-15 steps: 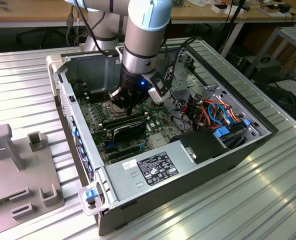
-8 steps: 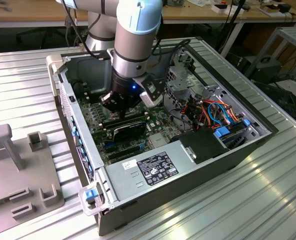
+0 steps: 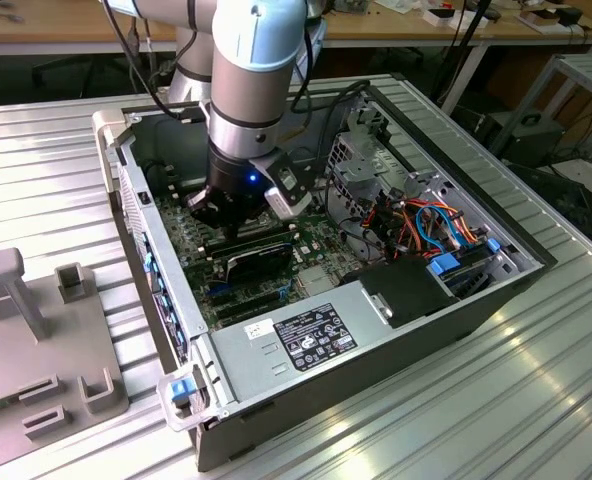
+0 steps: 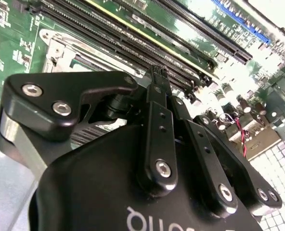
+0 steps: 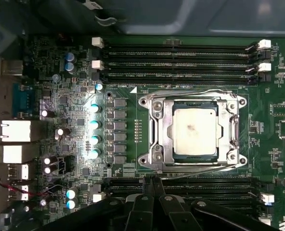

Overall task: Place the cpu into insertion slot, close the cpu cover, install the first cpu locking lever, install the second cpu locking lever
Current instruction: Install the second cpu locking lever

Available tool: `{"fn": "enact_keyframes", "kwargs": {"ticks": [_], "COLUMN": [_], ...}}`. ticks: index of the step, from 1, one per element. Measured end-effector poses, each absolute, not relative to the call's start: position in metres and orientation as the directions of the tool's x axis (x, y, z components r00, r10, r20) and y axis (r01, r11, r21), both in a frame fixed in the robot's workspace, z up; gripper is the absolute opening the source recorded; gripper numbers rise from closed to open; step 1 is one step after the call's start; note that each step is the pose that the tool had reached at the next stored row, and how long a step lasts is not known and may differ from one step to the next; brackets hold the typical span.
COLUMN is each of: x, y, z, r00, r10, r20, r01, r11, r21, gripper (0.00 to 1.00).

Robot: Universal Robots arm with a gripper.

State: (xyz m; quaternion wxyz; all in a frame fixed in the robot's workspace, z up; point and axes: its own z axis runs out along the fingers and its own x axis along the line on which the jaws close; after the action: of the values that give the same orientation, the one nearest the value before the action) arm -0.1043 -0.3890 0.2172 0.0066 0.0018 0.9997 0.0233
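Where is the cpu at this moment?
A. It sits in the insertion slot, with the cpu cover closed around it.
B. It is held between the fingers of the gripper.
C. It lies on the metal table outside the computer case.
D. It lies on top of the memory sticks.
A: in the first wrist view the cpu lies flat in the insertion slot, its top showing through the window of the cpu cover lying flat around it.

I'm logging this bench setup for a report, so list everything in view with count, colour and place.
computer case: one, grey, open on the ribbed metal table.
circuit board: one, green, inside the case.
cpu: one, silver-beige, seated in the socket.
cpu cover: one, silver, lying flat around the cpu.
memory slots: several, black, in rows on both sides of the socket.
grey fixture: one, on the table at the exterior view's left.
gripper: one, black, jaws together, over the memory slots.
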Motion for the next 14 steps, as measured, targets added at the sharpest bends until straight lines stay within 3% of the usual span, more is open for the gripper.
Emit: {"fn": "enact_keyframes", "kwargs": {"ticks": [14], "x": [-0.1071], "y": [-0.3880], "z": [0.2169], "r00": [-1.000], "r10": [0.004], "r20": [-0.013], "r01": [0.003], "r11": [0.999], "r21": [0.047], "gripper": [0.11]}}
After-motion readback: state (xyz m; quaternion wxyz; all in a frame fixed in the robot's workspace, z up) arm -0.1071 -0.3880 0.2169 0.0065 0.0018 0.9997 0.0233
